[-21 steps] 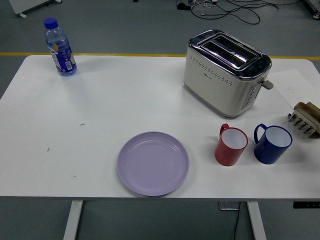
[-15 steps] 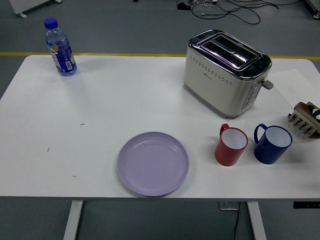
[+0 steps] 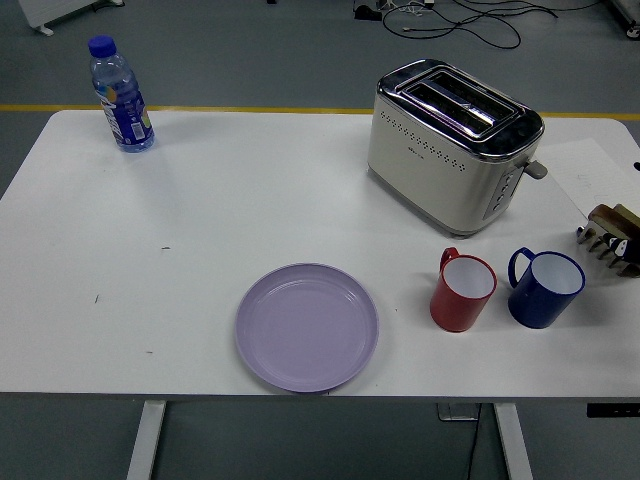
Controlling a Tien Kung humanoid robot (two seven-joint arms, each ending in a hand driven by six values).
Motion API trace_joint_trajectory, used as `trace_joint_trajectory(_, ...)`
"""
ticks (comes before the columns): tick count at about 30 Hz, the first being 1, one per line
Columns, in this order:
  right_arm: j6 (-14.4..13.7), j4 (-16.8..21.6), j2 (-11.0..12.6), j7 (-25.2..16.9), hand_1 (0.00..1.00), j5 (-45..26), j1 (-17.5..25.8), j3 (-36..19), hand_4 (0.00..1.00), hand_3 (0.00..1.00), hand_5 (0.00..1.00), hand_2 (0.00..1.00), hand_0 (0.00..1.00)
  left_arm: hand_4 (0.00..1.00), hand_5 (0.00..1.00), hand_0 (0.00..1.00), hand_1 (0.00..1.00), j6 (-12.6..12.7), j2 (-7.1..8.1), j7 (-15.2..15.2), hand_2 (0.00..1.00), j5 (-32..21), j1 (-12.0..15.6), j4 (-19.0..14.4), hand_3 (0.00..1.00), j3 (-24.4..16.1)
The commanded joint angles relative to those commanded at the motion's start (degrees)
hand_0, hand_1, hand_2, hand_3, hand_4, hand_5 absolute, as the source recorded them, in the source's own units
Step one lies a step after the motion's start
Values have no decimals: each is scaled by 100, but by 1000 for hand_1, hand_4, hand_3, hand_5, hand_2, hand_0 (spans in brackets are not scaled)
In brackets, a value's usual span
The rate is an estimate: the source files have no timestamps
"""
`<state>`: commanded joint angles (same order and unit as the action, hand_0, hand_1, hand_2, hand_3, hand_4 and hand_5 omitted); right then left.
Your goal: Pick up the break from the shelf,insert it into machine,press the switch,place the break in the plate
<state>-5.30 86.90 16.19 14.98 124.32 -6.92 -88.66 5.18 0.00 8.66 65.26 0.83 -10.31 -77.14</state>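
Bread (image 3: pixel 622 217) sits in the rack (image 3: pixel 603 240) at the table's (image 3: pixel 200 230) right edge, well apart from the toaster (image 3: pixel 452 142) and plate (image 3: pixel 307 327). No fingers grip it.

Free room: we find the white table (image 3: pixel 200 250) mostly bare across its left and middle, from the near edge to the far edge.

Obstacles:
- A clear plastic water bottle with a blue cap and label (image 3: pixel 120 95), upright at the far left corner.
- A flat lilac round plate (image 3: pixel 306 326), near the front edge, centre.
- A cream and chrome two-slot toaster (image 3: pixel 452 143), far right, its slots open upward.
- A red mug (image 3: pixel 462 290) and a dark blue mug (image 3: pixel 543 287), side by side just in front of the toaster, a narrow gap between them.
- A slotted rack with brown slices (image 3: pixel 612 237), at the right edge.
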Motion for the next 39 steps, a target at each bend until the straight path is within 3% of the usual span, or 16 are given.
trace_joint_trajectory(12, -70, -757, -109, 542, 856, 363, -643, 359, 879, 908, 114, 915, 923, 567, 998, 676, 727, 14, 0, 27, 767, -28, -18, 0, 854, 52)
trace_joint_trajectory(13, -59, -818, -104, 601, 761, 422, -694, 382, 855, 844, 100, 757, 813, 566, 998, 675, 724, 17, 0, 26, 766, -40, -20, 0, 853, 62)
trace_joint_trajectory(18, 57, -1093, -69, 850, 761, 568, -910, 472, 855, 844, 100, 757, 813, 566, 998, 675, 724, 30, 0, 23, 766, -70, -33, 0, 853, 95)
trace_joint_trajectory(19, 69, -1123, -65, 872, 693, 568, -931, 480, 839, 803, 91, 682, 746, 566, 998, 674, 721, 32, 0, 23, 764, -74, -35, 0, 852, 99)
trace_joint_trajectory(24, 131, -1363, -26, 1008, 693, 568, -1107, 594, 839, 803, 91, 682, 746, 566, 998, 674, 721, 44, 0, 27, 764, -75, -45, 0, 852, 99)
trace_joint_trajectory(25, 131, -1370, -25, 1012, 620, 568, -1113, 599, 802, 736, 67, 607, 653, 564, 998, 674, 719, 45, 0, 27, 763, -75, -45, 0, 849, 99)
trace_joint_trajectory(36, 163, -1648, 83, 1252, 568, 568, -1386, 888, 773, 685, 64, 561, 587, 564, 998, 673, 719, 47, 0, 38, 760, -36, -50, 0, 849, 89)
trace_joint_trajectory(37, 166, -1666, 87, 1261, 502, 568, -1396, 896, 695, 613, 29, 513, 495, 564, 998, 674, 719, 47, 0, 38, 759, -38, -51, 0, 847, 91)
trace_joint_trajectory(39, 168, -1724, 96, 1284, 502, 568, -1417, 939, 695, 613, 29, 513, 495, 564, 998, 674, 719, 48, 0, 39, 759, -32, -53, 0, 847, 87)
